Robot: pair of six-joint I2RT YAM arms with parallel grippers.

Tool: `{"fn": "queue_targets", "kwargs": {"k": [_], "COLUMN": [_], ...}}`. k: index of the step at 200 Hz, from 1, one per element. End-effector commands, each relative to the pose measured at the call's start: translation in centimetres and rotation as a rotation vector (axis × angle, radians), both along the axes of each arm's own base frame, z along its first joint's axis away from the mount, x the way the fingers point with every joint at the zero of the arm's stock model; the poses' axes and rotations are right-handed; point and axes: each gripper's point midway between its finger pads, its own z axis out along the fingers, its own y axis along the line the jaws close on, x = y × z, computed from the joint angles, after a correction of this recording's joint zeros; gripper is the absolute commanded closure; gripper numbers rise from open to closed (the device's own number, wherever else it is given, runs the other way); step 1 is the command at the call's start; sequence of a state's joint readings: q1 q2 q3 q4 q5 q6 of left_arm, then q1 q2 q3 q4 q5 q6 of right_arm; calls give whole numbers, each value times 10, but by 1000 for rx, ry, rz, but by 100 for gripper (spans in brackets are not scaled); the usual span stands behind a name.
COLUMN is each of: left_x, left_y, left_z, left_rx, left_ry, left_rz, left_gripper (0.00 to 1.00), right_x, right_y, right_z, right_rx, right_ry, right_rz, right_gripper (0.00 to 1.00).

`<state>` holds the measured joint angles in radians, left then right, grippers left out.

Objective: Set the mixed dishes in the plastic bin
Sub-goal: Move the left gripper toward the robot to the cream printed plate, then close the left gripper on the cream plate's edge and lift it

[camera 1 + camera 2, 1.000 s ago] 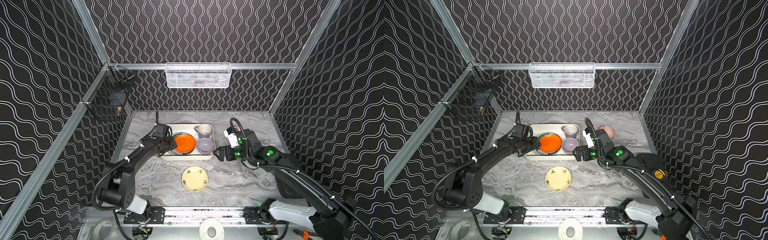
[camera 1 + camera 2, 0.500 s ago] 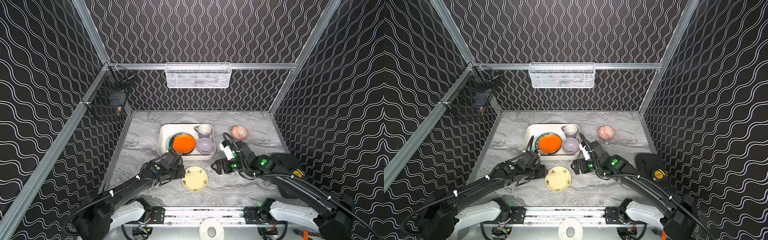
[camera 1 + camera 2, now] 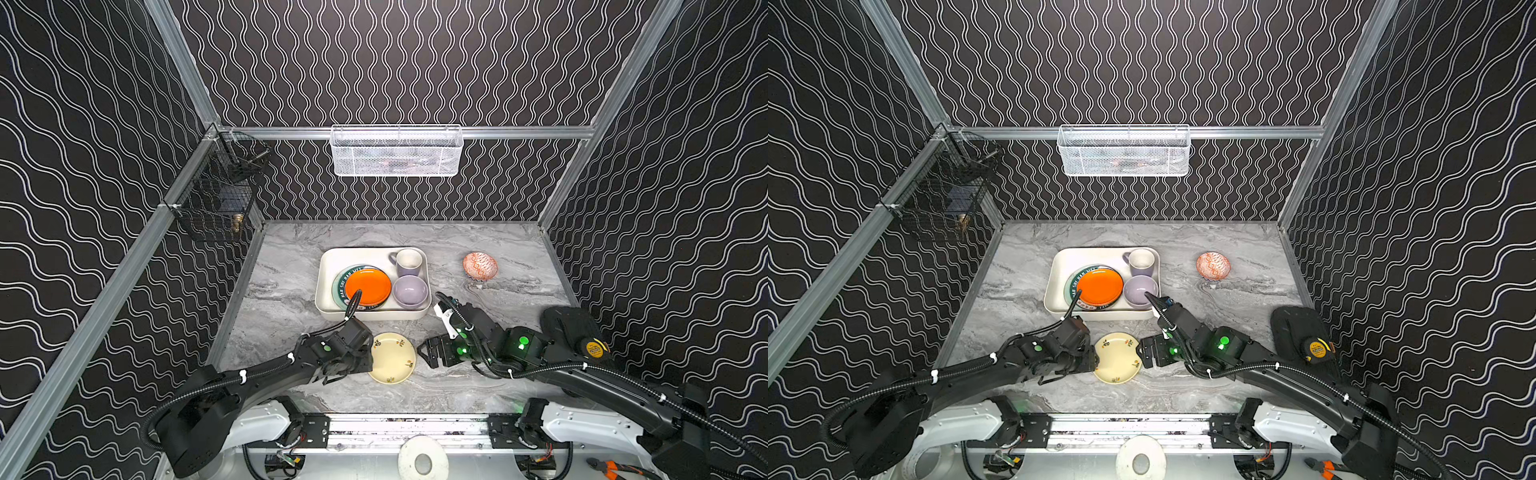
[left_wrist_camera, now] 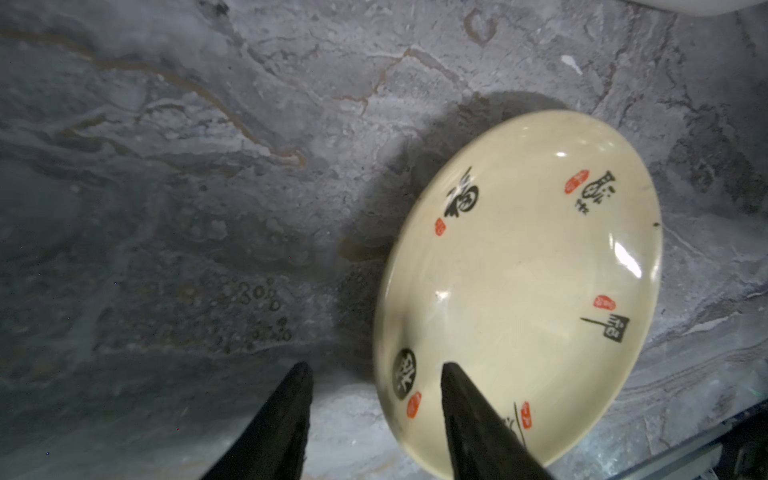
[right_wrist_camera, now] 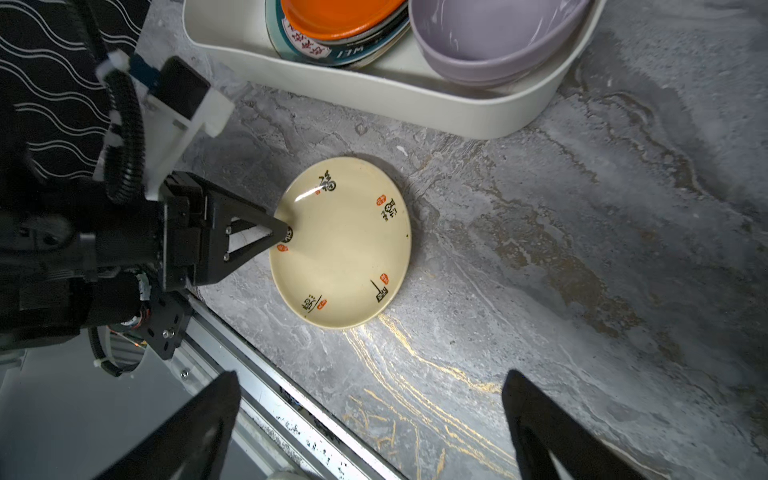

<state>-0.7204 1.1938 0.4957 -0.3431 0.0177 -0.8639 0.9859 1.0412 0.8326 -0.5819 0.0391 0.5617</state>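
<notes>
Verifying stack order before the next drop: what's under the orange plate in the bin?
Under the orange plate in the plastic bin: a plate with a lettered dark-green rim, only its rim showing. Its centre is covered; the edge of a lower, pale-green plate shows on the left.

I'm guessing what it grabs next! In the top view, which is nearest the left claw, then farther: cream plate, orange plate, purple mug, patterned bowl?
1. Round cream plate: right at the left claw, which straddles its rim.
2. Round orange plate: in the cream-white plastic bin.
3. Lavender ceramic mug: bin's far right corner.
4. Orange-patterned round bowl: on the table, far right.
</notes>
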Motion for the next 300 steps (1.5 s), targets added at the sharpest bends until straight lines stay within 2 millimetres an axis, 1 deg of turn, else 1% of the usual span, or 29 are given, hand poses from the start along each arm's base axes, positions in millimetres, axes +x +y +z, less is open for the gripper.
{"fn": "queue_targets", "kwargs": {"k": [1,19,26,50,57,63,76,95,132,151,168,205,228,256,268,285,300], "left_x": [7,6,6,5,5,4,4,4,5,8,13,32,52,84,100,124,143], "left_y": [-3,-3,-4,-5,-5,-6,-6,-6,-15,-18,-21,-16,-7,-3,2,11,21], "left_z": [-3,-7,-9,-14,-14,-15,-14,-7,23,45,70,119,144,172,179,183,181], "left_rx": [-15,-17,-21,-26,-27,-29,-34,-38,-94,-122,-141,-98,-18,17,10,-4,0], "left_ry": [-23,-17,-13,-5,-4,0,-1,-7,-42,-75,-118,-226,-296,-365,-378,-384,-384], "left_rz": [30,30,30,31,28,30,30,27,-16,-21,-27,-14,6,44,68,104,133], "left_gripper": [47,54,58,76,83,91,100,100,100,100,100,100,100,100,100,100,100], "right_x": [4,4,4,4,3,3,4,4,6,7,8,13,18,22,24,30,36], "right_y": [-8,-10,-11,-14,-14,-15,-16,-16,-15,-12,-11,-8,-7,-4,-3,-3,-5], "right_z": [6,7,8,10,10,11,12,15,18,22,26,38,41,47,49,54,57], "right_rx": [-10,-12,-13,-16,-15,-14,-15,-14,-11,1,9,16,9,19,16,4,-6], "right_ry": [-18,-25,-26,-34,-35,-37,-42,-50,-61,-69,-80,-120,-138,-160,-169,-180,-190], "right_rz": [-44,-49,-48,-53,-54,-55,-56,-56,-51,-46,-42,-35,-40,-39,-36,-35,-39], "right_gripper": [1,1,1,1,1,1,1,1,1,1,1,1,1,1,1,1,1]}}
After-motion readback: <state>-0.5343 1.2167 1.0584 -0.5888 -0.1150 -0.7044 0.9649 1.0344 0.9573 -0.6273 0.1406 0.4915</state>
